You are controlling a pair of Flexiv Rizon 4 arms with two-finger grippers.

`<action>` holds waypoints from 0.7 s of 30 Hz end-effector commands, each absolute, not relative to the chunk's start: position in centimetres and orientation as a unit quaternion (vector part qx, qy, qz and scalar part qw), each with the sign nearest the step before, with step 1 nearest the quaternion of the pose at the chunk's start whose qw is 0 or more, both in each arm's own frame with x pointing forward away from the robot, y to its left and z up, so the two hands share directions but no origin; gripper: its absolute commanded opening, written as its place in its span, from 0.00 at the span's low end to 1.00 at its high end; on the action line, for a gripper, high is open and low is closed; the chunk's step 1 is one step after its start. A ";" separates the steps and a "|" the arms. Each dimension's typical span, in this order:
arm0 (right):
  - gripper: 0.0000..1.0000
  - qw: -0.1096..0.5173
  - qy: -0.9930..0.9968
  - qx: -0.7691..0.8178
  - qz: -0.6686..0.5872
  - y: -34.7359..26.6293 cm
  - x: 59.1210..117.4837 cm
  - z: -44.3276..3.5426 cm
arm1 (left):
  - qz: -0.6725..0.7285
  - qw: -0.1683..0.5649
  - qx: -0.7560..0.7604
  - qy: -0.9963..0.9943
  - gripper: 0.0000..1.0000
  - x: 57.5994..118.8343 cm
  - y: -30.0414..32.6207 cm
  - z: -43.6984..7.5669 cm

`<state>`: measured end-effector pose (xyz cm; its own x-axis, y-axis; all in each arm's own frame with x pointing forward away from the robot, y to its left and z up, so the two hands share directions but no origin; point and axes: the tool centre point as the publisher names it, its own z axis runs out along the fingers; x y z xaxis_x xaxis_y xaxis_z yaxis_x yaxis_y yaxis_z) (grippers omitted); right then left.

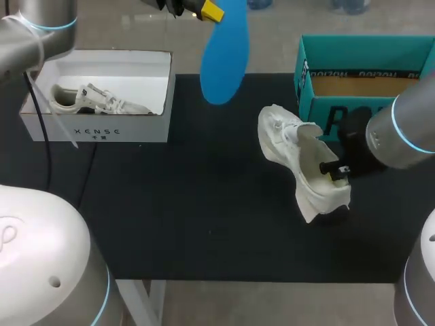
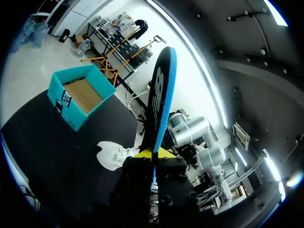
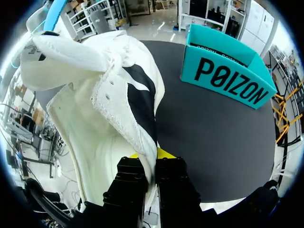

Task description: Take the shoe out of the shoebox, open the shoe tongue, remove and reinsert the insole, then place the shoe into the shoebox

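Left pincer is closed on one end of the blue insole, which is held raised above the black table. Right pincer is clamped on the rim of the white shoe, which is held tilted near the teal shoebox.

light fell evenly from overhead on the black table, leaving almost no shadows. in the left wrist view a long strip light glared white from twelve toward three o'clock. in the right wrist view the white shoe looked nearly washed out toward ten o'clock.
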<state>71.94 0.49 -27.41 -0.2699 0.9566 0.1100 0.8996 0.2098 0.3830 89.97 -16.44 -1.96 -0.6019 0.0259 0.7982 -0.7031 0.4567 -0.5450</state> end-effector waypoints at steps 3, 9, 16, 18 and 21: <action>0.00 0.025 0.767 0.617 0.176 2.2 73.6 -28.4 | 0.471 0.387 0.222 -0.761 0.00 90.0 -16.5 -2.0; 0.00 -0.009 0.758 0.630 0.167 3.2 73.3 -29.3 | 0.471 0.387 0.222 -0.761 0.00 90.0 -16.5 -2.0; 0.00 0.007 0.736 0.659 0.157 4.0 72.3 -30.4 | 0.471 0.387 0.222 -0.761 0.00 90.0 -16.5 -2.0; 0.00 0.025 0.724 0.673 0.149 3.9 71.9 -30.8 | 0.471 0.387 0.222 -0.761 0.00 90.0 -16.5 -2.0; 0.00 0.044 0.705 0.693 0.146 4.0 70.9 -31.4 | 0.471 0.387 0.222 -0.761 0.00 90.0 -16.5 -2.0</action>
<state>72.03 3.21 -31.32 -0.0645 0.9820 0.1775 0.9735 0.0229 0.2275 89.97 -16.44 -1.96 -0.6019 0.0259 0.7982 -0.7031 0.4568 -0.5450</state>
